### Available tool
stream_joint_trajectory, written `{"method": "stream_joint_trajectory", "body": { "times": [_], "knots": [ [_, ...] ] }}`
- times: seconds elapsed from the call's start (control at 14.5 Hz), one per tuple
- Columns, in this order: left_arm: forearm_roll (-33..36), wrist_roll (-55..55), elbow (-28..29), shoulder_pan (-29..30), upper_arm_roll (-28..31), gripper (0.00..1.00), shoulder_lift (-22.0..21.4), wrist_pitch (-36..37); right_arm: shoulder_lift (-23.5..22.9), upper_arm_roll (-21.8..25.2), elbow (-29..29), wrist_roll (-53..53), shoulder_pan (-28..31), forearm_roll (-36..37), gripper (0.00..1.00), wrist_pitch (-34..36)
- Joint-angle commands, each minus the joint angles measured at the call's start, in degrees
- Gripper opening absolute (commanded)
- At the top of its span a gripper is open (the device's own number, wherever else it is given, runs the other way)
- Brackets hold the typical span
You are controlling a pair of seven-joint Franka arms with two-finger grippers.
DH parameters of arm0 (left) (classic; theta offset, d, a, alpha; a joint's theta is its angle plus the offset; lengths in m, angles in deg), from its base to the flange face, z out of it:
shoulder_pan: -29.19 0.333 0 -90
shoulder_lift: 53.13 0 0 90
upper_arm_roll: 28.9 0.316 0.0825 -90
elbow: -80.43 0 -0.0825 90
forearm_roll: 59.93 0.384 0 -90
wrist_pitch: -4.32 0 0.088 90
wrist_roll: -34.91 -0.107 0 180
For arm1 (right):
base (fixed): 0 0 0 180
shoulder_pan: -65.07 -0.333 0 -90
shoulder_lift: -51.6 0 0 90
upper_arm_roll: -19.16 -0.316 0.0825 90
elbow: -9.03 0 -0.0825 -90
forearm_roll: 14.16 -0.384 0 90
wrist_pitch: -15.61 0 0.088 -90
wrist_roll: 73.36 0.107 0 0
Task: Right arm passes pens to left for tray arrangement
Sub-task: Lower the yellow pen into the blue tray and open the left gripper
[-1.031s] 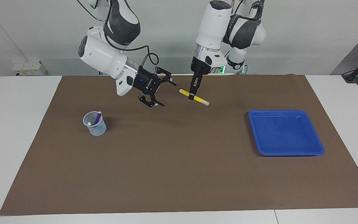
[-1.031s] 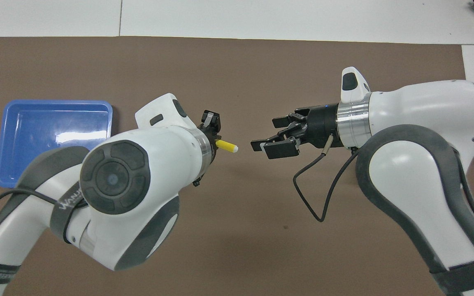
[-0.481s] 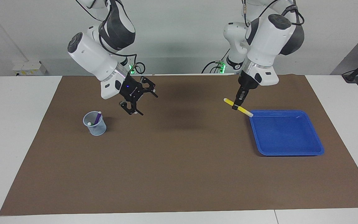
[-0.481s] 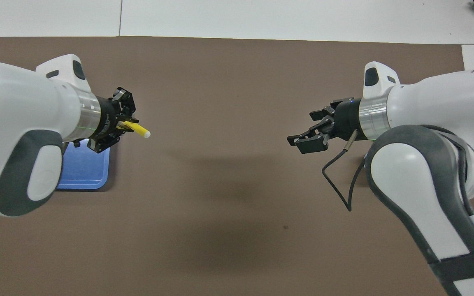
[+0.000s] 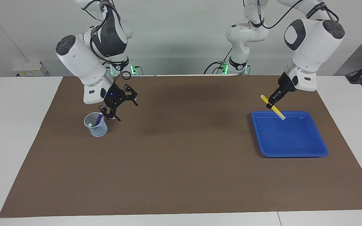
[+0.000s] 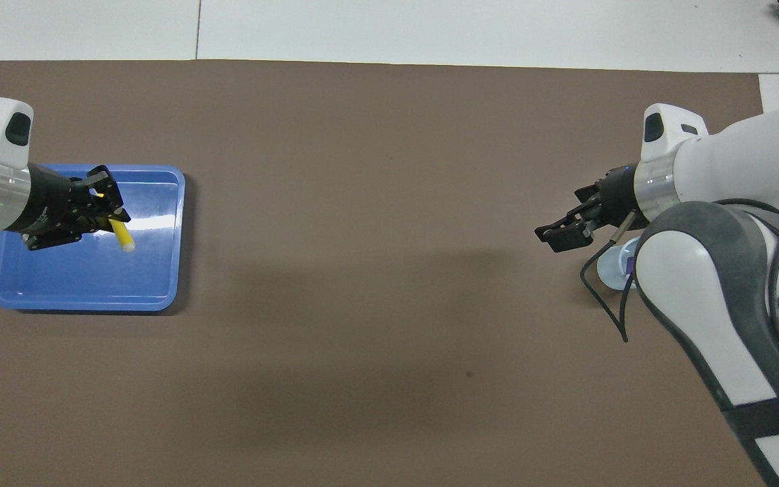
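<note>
The left hand (image 5: 271, 104), clamped on the yellow pen (image 5: 273, 108), hangs tilted over the tray (image 5: 294, 150), so lowering and releasing comes next, while the right hand (image 5: 118, 105), fingers apart, hovers well above and to the side of the cup (image 5: 97, 128) of remaining pens.

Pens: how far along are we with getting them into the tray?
Done: the handover of the yellow pen. In hand: the left gripper holds it tilted over the empty blue tray. Left: setting it down, then the purple pen in the cup, beside which the open right gripper hangs.
</note>
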Motion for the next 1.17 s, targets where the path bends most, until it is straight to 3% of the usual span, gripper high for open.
{"method": "stream_joint_trajectory", "body": {
  "times": [0.0,0.41,0.76,1.1],
  "knots": [
    [-0.63,-13.1,2.91,2.67,-0.45,0.0,-0.48,0.29,0.16,-0.48,0.01,1.05,3.41,3.2,1.0,1.66],
    [1.04,-32.98,5.2,4.87,-0.27,0.0,4.88,-7.6,0.24,-0.48,0.27,1.49,5.87,7.95,1.0,1.58],
    [4.21,-37.65,7.58,6.28,-0.27,0.0,11.02,-17.8,0.24,-0.48,1.59,3.51,5.87,13.48,1.0,-0.79],
    [4.47,-38.01,8.02,5.93,-0.27,0.0,15.24,-22.02,0.07,-0.48,5.28,10.96,5.96,17.09,1.0,-6.49]
  ]
}}
